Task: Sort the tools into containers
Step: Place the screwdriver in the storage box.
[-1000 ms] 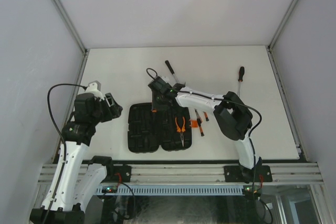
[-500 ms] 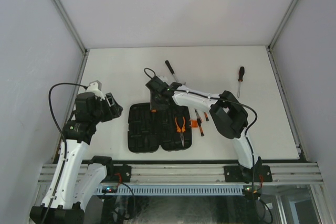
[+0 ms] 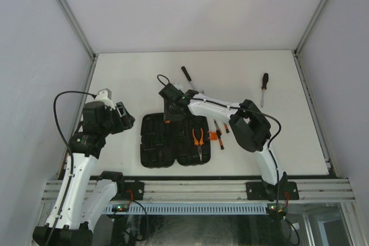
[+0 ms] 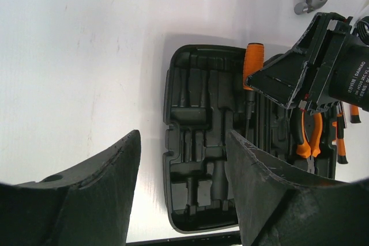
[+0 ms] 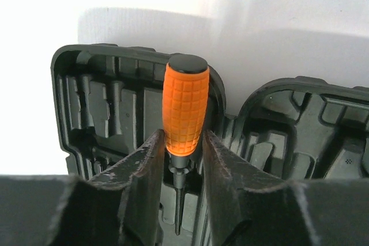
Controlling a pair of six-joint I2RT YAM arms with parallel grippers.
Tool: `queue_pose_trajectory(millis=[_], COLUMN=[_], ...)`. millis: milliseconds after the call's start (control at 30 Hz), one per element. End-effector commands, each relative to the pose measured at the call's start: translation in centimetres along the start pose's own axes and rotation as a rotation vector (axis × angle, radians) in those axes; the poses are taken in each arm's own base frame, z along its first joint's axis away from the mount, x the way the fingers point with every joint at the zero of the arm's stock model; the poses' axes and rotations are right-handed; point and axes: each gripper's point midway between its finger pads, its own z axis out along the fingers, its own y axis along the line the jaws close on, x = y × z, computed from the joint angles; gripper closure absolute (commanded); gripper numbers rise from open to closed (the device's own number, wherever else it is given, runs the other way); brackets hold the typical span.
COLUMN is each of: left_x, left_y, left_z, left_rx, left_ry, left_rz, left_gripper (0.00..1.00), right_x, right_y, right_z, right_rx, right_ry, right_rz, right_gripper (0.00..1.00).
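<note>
Hovering left of the case point(image 3: 153, 142), the left jaws stand spread and empty. Farther, the right jaws pinch the screwdriver point(image 5: 184, 105), its orange handle over the case's far rim; released there, it may perch unseated or roll out.

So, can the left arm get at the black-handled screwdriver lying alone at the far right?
Probably not. The left gripper sits left of the case, and the right arm reaches across between it and the screwdriver, which lies well beyond.

white lettering point(image 4: 353, 76), roughly "damiao", stands on the black body of the right gripper point(image 4: 252, 79).
</note>
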Motion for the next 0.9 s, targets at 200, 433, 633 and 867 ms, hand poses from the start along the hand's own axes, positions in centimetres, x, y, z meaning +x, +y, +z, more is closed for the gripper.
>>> queue_pose_trajectory(millis=[200, 433, 633, 867], left_x=[-1.0, -0.9, -0.9, -0.9], left_y=[-0.4, -0.5, -0.5, -0.5], left_z=[0.1, 0.2, 0.2, 0.2], left_rx=[0.018, 0.020, 0.020, 0.023], left_ry=[-0.037, -0.034, -0.030, -0.031], left_rz=[0.018, 0.018, 0.018, 0.018], left_gripper=[0.35, 0.35, 0.35, 0.35], right_x=[0.1, 0.7, 1.5, 2.2], right_y=[0.7, 0.7, 0.3, 0.6], right_z=[-0.7, -1.3, -1.5, -2.0], right_rx=[-0.014, -0.018, -0.017, -0.034], right_ry=[-0.003, 0.003, 0.008, 0.019], right_rz=[-0.020, -0.019, -0.003, -0.005], right_gripper=[0.77, 0.78, 0.77, 0.78])
